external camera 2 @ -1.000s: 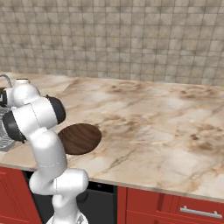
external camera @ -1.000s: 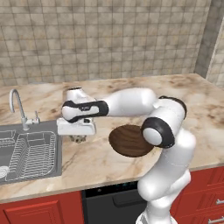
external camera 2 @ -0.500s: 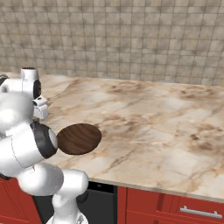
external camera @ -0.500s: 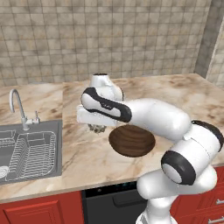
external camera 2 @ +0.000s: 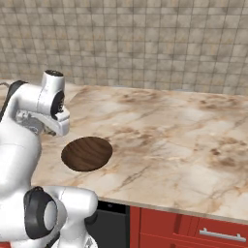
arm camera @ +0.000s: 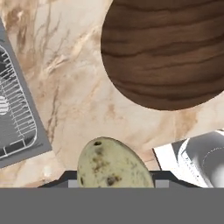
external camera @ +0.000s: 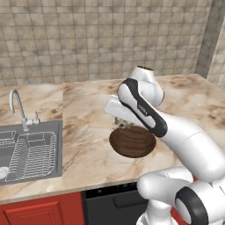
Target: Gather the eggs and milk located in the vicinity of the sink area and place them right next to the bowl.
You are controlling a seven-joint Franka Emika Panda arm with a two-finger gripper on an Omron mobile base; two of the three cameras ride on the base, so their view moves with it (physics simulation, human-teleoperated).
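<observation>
Egg (arm camera: 114,164) sits clamped in your gripper (external camera: 123,123), its long axis running between the fingers, speckled and pale. Your carried load hangs well above the counter at the near rim of the bowl (arm camera: 168,50), which lies ahead and to the right in the hand view. You have bare marble countertop (external camera 2: 164,140) beside it for the set-down. Off to the left lies the sink (external camera: 28,151); farther off, the tiled wall (external camera: 88,39).
</observation>
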